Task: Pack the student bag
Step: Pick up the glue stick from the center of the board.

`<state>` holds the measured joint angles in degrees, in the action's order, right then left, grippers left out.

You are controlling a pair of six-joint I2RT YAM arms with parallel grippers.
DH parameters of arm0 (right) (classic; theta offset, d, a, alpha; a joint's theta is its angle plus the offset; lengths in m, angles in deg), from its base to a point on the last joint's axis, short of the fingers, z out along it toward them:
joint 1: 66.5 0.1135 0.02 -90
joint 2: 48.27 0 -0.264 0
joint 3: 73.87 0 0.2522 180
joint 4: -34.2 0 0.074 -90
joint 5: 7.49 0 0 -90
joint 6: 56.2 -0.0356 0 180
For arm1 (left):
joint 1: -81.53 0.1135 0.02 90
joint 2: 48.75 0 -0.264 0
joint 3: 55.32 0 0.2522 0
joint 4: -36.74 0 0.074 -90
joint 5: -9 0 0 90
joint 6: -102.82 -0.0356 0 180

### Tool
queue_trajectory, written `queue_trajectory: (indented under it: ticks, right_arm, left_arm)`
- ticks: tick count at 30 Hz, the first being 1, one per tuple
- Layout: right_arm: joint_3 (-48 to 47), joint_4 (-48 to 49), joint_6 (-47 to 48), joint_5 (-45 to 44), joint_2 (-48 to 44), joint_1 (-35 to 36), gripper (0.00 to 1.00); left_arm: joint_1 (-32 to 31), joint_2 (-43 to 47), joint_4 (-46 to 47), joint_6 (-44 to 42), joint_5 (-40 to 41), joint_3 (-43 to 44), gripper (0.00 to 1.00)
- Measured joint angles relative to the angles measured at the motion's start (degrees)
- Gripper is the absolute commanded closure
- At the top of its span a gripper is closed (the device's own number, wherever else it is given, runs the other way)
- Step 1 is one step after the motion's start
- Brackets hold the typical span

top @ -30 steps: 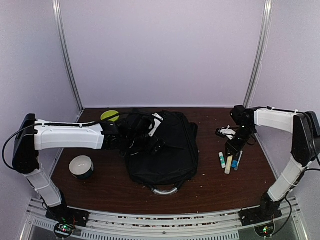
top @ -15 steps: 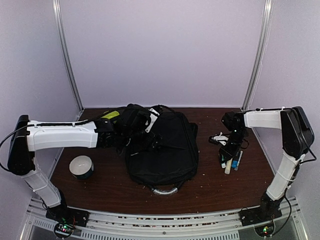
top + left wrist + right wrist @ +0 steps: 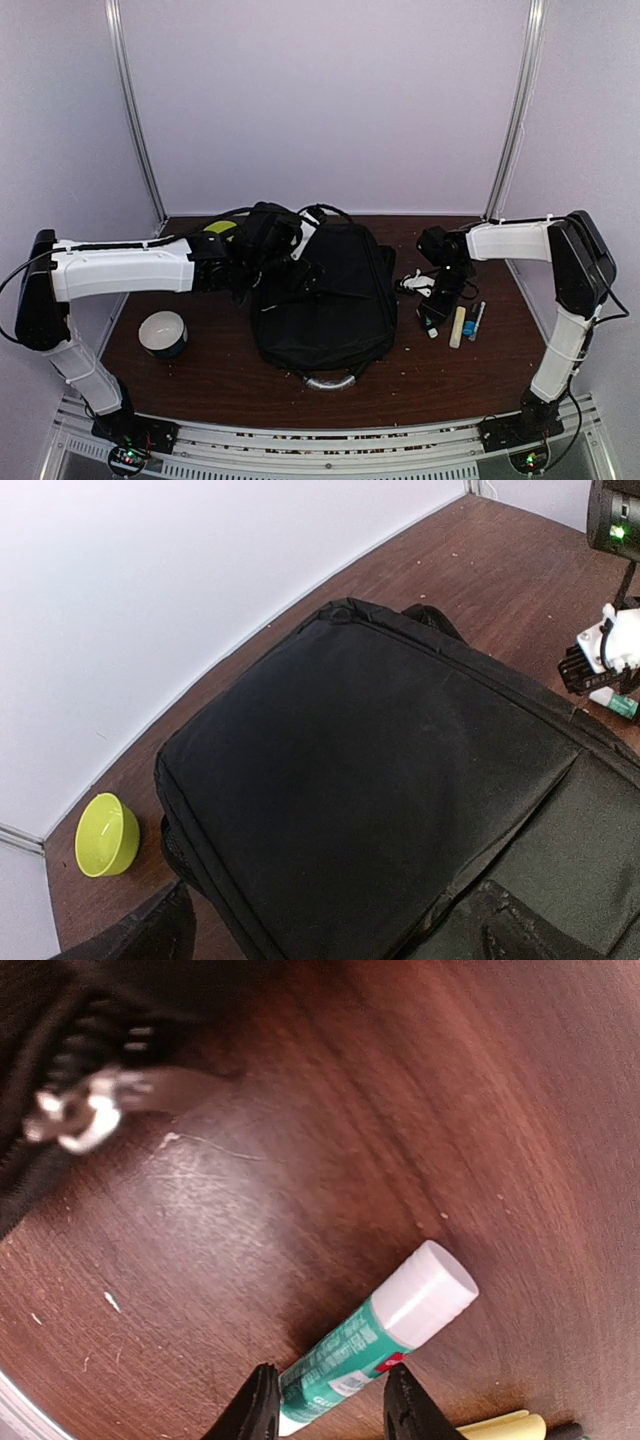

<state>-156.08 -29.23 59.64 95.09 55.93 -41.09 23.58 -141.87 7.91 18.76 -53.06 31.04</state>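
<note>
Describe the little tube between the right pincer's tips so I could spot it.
Find the large black fabric backpack in the middle and look just right of it. Nearest the bag lies the green glue stick with a white cap, unlike the pale yellow marker and blue pen beside it.
</note>
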Motion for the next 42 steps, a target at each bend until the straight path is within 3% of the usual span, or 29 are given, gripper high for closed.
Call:
queue_trajectory:
  ticks: [9,16,25,34,42]
  right_arm:
    - [0.50,0.76,2.64,-5.51,-0.02,3.63,0.67]
    - [3.67,1.29,5.66,-9.07,-1.27,3.67,0.62]
    - [5.09,1.49,4.35,-9.62,-2.62,3.54,0.78]
    - [3.26,1.49,0.66,-7.85,-1.60,1.03,0.68]
    - [1.46,0.96,-0.74,-6.43,-0.24,0.52,0.86]
  left_arm:
    - [0.00,0.00,-0.52,-0.02,0.20,0.07,0.02]
    - [0.00,-0.15,-1.46,0.00,-0.07,0.20,0.02]
    - [0.00,-0.17,-2.45,-0.02,-0.15,0.20,0.02]
    - [0.00,-0.22,-2.60,0.02,-0.37,0.20,0.02]
    - [0.00,-0.22,-2.60,0.00,-0.37,0.20,0.02]
